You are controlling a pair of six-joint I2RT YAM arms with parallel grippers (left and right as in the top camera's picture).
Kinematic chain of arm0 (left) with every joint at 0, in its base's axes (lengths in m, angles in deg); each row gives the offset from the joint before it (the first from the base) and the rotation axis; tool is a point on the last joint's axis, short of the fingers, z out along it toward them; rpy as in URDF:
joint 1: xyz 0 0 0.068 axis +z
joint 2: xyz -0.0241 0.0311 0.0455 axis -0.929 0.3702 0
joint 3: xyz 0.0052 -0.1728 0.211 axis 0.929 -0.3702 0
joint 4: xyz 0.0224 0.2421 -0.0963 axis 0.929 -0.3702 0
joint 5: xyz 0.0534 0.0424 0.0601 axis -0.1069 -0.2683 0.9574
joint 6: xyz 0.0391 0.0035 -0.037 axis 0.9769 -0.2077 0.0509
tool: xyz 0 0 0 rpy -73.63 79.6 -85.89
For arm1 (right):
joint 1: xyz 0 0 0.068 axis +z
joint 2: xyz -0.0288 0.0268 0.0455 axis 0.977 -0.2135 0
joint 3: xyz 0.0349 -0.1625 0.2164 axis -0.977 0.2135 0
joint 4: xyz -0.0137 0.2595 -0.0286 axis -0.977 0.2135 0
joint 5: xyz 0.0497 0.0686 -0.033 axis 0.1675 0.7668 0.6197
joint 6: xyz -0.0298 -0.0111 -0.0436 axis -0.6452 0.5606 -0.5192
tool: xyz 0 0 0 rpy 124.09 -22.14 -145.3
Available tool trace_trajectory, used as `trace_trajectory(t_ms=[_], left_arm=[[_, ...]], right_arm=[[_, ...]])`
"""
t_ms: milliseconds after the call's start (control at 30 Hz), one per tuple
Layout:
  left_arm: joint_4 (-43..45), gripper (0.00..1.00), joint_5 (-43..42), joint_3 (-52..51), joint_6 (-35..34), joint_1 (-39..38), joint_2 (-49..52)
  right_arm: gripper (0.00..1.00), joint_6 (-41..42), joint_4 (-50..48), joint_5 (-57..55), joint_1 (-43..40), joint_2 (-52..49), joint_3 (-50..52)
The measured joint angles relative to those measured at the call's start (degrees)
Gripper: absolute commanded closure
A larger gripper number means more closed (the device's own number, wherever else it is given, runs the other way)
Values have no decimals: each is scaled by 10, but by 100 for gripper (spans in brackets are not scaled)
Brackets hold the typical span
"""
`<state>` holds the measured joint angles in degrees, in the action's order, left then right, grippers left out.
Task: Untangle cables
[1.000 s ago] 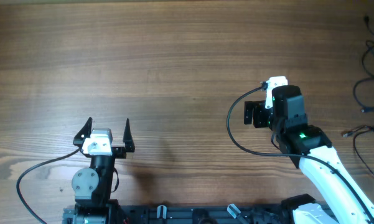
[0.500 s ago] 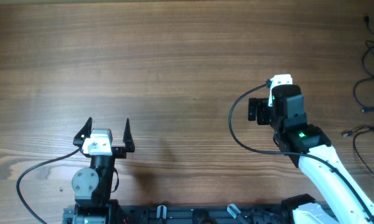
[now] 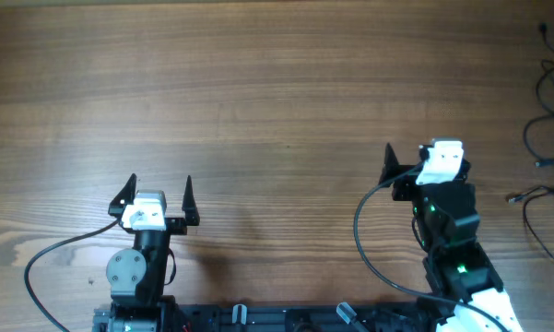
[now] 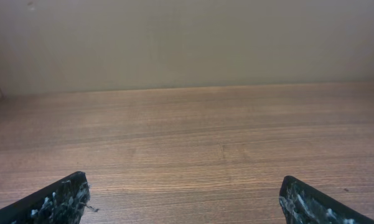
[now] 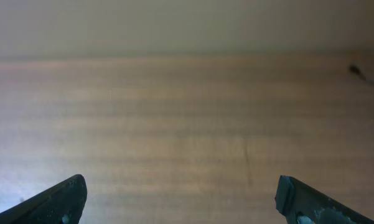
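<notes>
The cables (image 3: 546, 138) are thin black cords lying in loose loops at the table's far right edge, partly cut off by the frame. A plug tip (image 5: 357, 71) shows at the right of the right wrist view. My right gripper (image 3: 418, 153) is open and empty above bare wood, well to the left of the cables; its jaws (image 5: 180, 186) are spread wide. My left gripper (image 3: 158, 187) is open and empty at the front left, far from the cables; its jaws (image 4: 183, 186) frame only bare wood.
The wooden table (image 3: 258, 92) fills the view. Thick black arm wires loop beside each arm base, one (image 3: 51, 254) at the left and one (image 3: 364, 235) at the right. The arm mounts (image 3: 286, 318) line the front edge.
My right arm has swung to the right and pulled back toward its base. Its wrist now points away over the table instead of to the left. The left arm has not moved.
</notes>
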<state>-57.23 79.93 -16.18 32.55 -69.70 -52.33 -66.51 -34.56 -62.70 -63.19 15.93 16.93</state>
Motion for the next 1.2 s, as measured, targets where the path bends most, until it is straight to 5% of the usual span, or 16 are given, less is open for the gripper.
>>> trace_trajectory(t_ms=[367, 1200], left_arm=[[0, 0, 0, 0, 0, 0, 0], [0, 0, 0, 0, 2, 0, 0]], right_arm=[[0, 0, -9, -6, 0, 176, 98], [0, 0, 12, 12, -28, 369, 148]])
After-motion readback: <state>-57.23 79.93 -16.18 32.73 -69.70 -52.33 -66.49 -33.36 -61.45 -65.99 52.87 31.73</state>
